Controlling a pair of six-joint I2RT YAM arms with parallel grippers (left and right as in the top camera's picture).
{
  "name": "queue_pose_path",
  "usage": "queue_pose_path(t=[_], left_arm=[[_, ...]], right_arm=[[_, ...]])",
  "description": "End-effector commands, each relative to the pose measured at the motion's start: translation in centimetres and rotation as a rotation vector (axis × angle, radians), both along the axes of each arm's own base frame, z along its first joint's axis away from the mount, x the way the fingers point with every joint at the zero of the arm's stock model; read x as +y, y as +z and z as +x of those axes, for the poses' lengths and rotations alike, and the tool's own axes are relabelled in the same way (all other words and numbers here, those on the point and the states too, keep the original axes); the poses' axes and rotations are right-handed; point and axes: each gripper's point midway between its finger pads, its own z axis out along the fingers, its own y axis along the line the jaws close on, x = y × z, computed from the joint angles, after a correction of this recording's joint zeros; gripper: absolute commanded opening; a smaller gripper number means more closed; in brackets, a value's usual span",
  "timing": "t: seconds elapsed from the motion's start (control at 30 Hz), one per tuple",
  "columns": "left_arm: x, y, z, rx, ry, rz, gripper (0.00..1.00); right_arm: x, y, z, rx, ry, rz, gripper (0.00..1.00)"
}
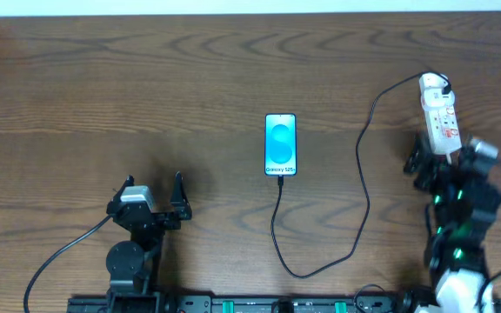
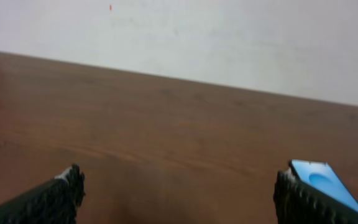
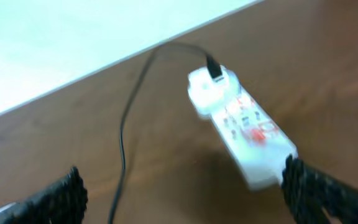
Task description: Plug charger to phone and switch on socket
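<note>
The dark wood-grain counter carries everything, and places here are given from the slim rectangular phone with the bright cyan screen near its middle.

Well to the left of the phone and nearer the robot, the left pincer hovers with its black fingers spread wide and nothing between them. In the left wrist view only bare wood lies in the gap, and a corner of the phone shows past one finger.

The phone lies flat. Its long axis runs from the robot's side toward the far edge, and the end with the white lettering is nearer the robot.

The long thin black charger cable meets that near short edge, drops toward the robot, loops right of the phone and climbs to the far end of the white elongated power strip with red switch marks.

The strip lies far right of the phone. Its long axis also runs near to far, with the far end leaning slightly toward the phone.

The right pincer stands wide at the strip's near end, gripping nothing. Whether a finger touches the strip cannot be told.
</note>
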Motion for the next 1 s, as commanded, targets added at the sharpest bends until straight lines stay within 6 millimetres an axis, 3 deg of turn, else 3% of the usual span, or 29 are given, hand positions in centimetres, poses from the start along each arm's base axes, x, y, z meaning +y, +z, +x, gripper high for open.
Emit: queue_pose_path(t=[0.0,0.1,0.4,0.73,0.83,0.97], left_arm=[[0.3,-1.6,-0.1,0.047,0.016,-0.003,0.98],[0.3,-1.6,-0.1,0.047,0.016,-0.003,0.98],[0.3,-1.6,-0.1,0.047,0.016,-0.003,0.98],[0.3,-1.6,-0.1,0.047,0.016,-0.003,0.98],[0.3,-1.6,-0.1,0.047,0.016,-0.003,0.98],[0.3,-1.6,-0.1,0.047,0.016,-0.003,0.98]], right_arm=[[0.5,-1.6,-2.5,-0.061,-0.004,-0.014,0.99],[0.7,-2.5,-3.5,-0.052,-0.009,-0.013,0.99],[0.9,0.0,-4.2,-0.146,-0.032,-0.047,0.99],[1.1,0.3,-6.1,-0.158,-0.106,-0.086,0.99],[1.8,2.0,-6.3,-0.225,-0.071,-0.128,0.99],[2.7,2.0,-6.1,-0.221,-0.029,-0.15,0.99]])
